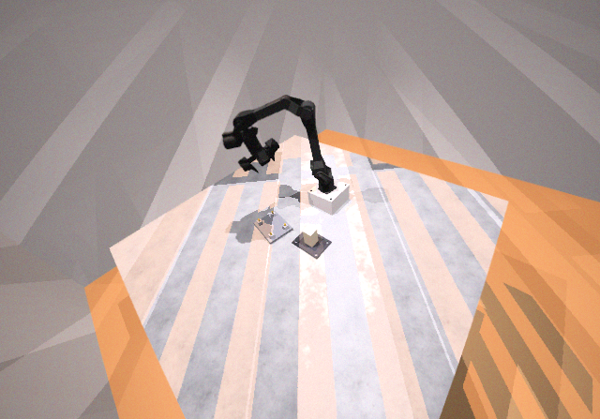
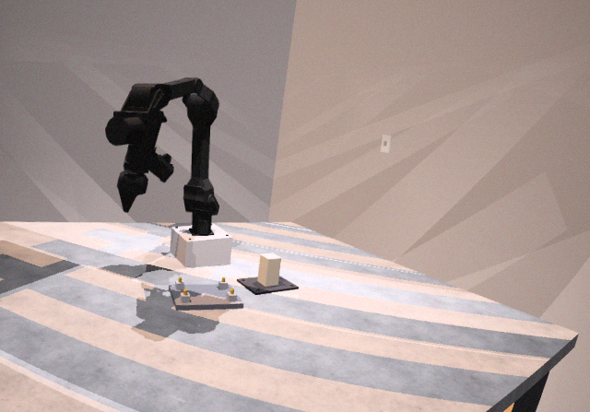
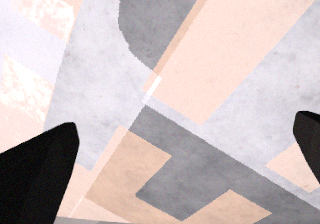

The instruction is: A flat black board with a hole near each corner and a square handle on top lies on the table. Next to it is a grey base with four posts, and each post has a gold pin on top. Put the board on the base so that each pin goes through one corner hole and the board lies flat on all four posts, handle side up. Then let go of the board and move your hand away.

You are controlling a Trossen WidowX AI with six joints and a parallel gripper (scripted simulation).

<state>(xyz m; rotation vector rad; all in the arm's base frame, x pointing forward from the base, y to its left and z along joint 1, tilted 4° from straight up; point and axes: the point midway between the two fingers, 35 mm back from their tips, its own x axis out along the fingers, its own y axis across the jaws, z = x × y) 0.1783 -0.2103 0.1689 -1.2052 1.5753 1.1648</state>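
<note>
Judging by the black board [image 1: 300, 243] [image 2: 286, 287] lying handle side up on the table, right of the grey base [image 1: 277, 231] [image 2: 209, 305], the approach was in hand, and the handle [image 1: 310, 237] [image 2: 269, 270] had next to be reached and gripped. Farther back, the gripper [image 1: 260, 158] [image 2: 125, 209] [image 3: 187, 127] was held high, its fingers spread and empty; that spread was shown plainly in the wrist view, while board and base were shown only in the other two.
</note>
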